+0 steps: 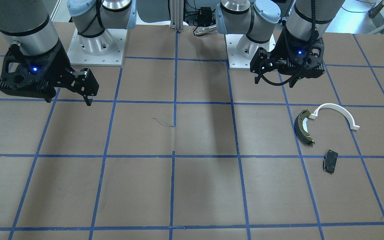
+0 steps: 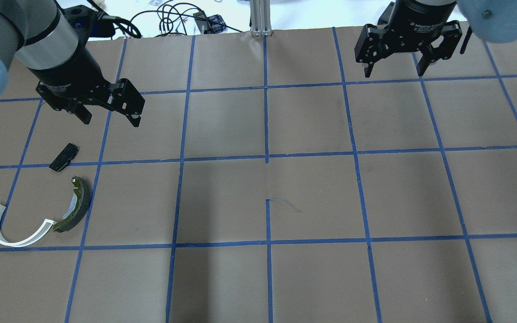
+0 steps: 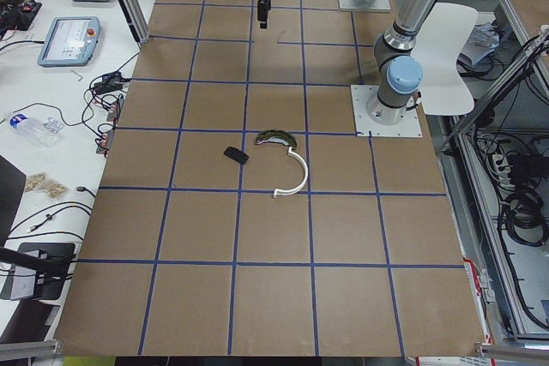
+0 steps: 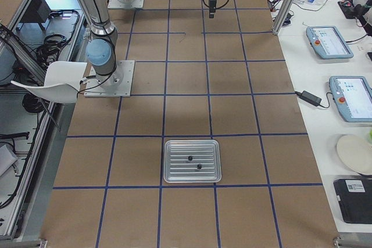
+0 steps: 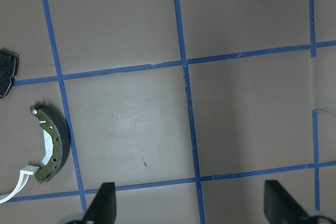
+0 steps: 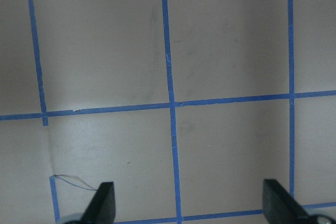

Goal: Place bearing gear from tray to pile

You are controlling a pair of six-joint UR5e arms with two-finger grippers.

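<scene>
Right tool (image 2: 394, 71) hangs above the worktop (image 2: 312, 202) with jaws spread wide and nothing between them. It is the one on the side of the tray (image 4: 174, 172), which lies well apart at the robot's right end. The tray holds two small dark parts (image 4: 189, 158); which one is the bearing gear I cannot tell. Better to come down straight from above. Farther off, the left tool (image 2: 110, 120), also spread and empty, hovers near the pile: black pad (image 2: 64, 157), brake shoe (image 2: 84, 204), white arc piece (image 1: 334, 106). This arm may stand in the way there.

bench (image 2: 312, 125) was brown, blue-taped grid | white chair (image 4: 58, 79) stood beside | teach pendant (image 4: 329, 41) lay on side table (image 4: 305, 68)
</scene>
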